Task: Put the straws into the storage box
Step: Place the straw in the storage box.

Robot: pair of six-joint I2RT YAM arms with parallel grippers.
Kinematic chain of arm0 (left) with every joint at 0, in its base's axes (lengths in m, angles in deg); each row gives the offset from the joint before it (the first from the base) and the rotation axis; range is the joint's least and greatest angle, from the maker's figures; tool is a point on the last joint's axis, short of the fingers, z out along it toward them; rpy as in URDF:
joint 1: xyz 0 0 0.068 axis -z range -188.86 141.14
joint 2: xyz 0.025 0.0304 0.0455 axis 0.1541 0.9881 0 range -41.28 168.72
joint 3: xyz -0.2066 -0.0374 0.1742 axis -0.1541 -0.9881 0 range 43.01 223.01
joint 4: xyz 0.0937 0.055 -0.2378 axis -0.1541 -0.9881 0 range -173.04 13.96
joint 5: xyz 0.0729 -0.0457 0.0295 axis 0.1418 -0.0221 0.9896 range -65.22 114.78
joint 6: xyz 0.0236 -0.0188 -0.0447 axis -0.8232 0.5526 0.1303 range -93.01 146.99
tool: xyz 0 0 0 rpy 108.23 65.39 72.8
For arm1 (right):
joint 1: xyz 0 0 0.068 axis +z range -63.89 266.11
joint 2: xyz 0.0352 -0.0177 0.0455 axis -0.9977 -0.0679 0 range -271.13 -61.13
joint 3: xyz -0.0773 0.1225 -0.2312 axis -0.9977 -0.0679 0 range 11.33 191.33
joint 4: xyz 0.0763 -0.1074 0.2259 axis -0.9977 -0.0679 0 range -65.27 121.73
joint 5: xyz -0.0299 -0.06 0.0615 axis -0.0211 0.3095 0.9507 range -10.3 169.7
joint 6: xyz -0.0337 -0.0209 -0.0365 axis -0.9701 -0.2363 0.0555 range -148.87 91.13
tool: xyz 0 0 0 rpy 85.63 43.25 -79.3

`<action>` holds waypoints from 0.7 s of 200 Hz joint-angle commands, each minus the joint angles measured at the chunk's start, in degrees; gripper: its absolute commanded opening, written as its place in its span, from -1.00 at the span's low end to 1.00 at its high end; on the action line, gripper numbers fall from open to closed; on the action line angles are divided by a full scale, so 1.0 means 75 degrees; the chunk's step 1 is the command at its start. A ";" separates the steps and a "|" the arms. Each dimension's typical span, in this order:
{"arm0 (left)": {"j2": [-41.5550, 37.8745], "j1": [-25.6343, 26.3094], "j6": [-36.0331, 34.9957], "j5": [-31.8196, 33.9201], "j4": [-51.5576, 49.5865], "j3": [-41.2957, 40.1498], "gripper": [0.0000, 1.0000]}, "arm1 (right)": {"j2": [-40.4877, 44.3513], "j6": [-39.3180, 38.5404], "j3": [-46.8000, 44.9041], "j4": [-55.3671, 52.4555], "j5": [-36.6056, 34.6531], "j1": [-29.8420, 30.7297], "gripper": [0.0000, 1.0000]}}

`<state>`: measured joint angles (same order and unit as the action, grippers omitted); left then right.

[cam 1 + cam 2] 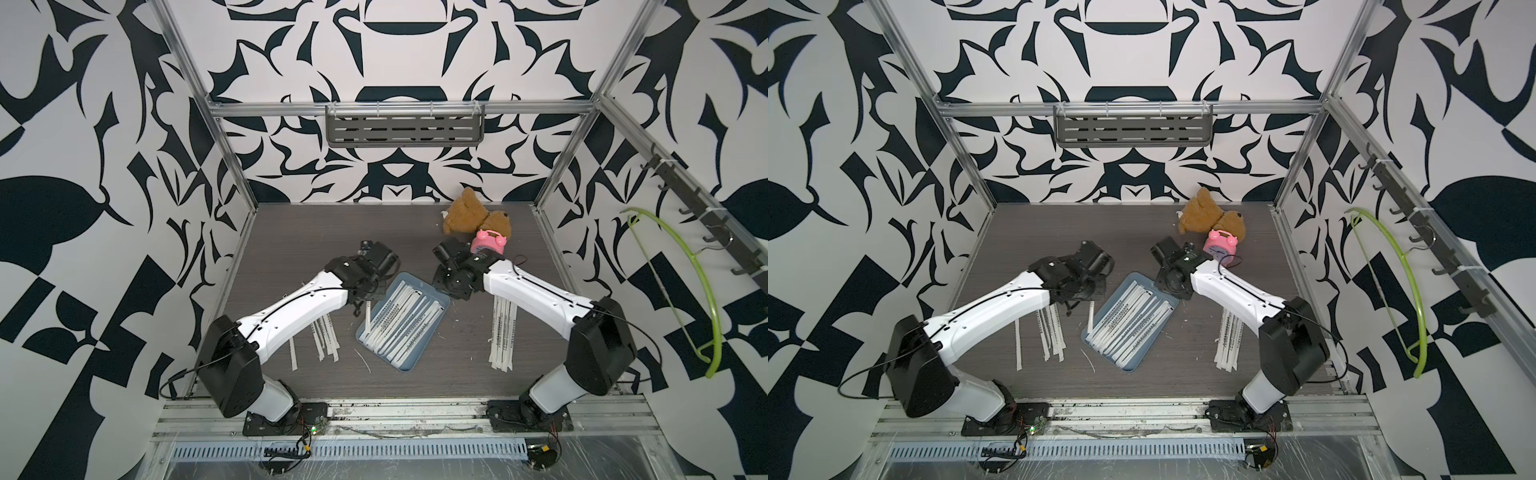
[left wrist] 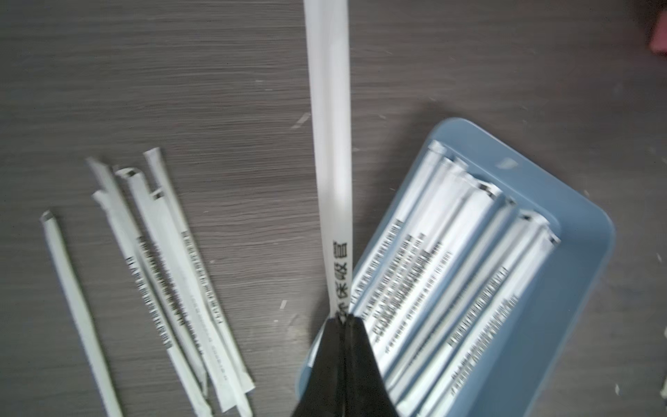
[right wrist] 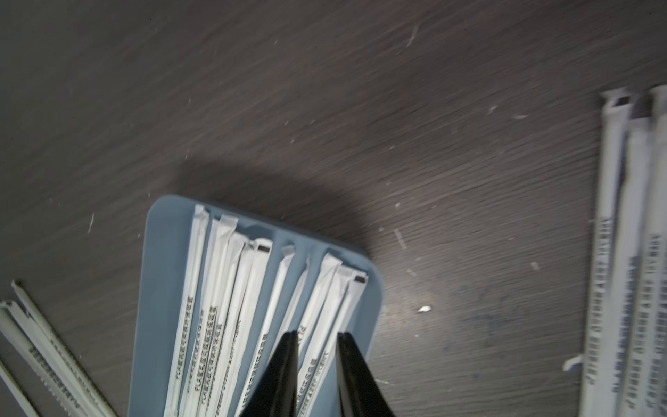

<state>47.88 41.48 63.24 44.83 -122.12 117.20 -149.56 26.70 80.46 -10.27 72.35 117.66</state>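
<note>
Dark grey wood-grain tabletop [image 1: 316, 232] forms the floor of your cell, ringed by black-and-white patterned walls. Near its middle sits the shallow blue-grey rectangular plastic storage box [image 2: 581, 296], set at a slant. About ten long white paper-wrapped straws [image 1: 401, 324] lie side by side in it along its length.

Your left gripper [image 2: 341, 317] is pinched tight on the printed end of a single straw [image 2: 330, 144]. That one sticks straight out from the fingertips over bare table, just beside the box's rim. Your right gripper [image 3: 317, 335] hangs over one end of the box with its jaws narrowly parted and nothing between them.

You have a loose bunch of straws [image 2: 169, 289] on the table to the left of the box, partly under the left arm. A tidier bunch [image 1: 503, 336] lies to the right, partly under the right arm.
</note>
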 commanded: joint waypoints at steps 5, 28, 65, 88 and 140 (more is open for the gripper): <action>0.0940 0.0837 -0.0530 -0.0455 0.0199 0.0401 -0.90 | 0.0659 -0.0428 -0.0094 -0.0533 -0.0358 -0.0608 -0.50; 0.1549 0.1125 -0.0500 -0.1101 0.0753 0.0513 -0.91 | 0.1024 -0.0484 -0.0281 -0.0645 -0.0365 -0.1016 -0.50; 0.2181 0.1486 -0.0590 -0.1520 0.0979 0.0561 -0.91 | 0.1289 -0.0517 -0.0502 -0.0728 -0.0650 -0.1183 -0.50; 0.2493 0.1627 -0.0687 -0.1654 0.0943 0.0721 -0.90 | 0.1206 -0.0458 -0.0654 -0.0596 -0.0519 -0.1192 -0.50; 0.2869 0.1961 -0.0697 -0.1875 0.0860 0.0974 -0.88 | 0.1101 -0.0275 -0.0913 -0.0295 -0.0012 -0.1183 -0.52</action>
<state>68.10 55.32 58.63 32.44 -115.04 122.88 -141.62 23.75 74.29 -13.61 71.25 108.92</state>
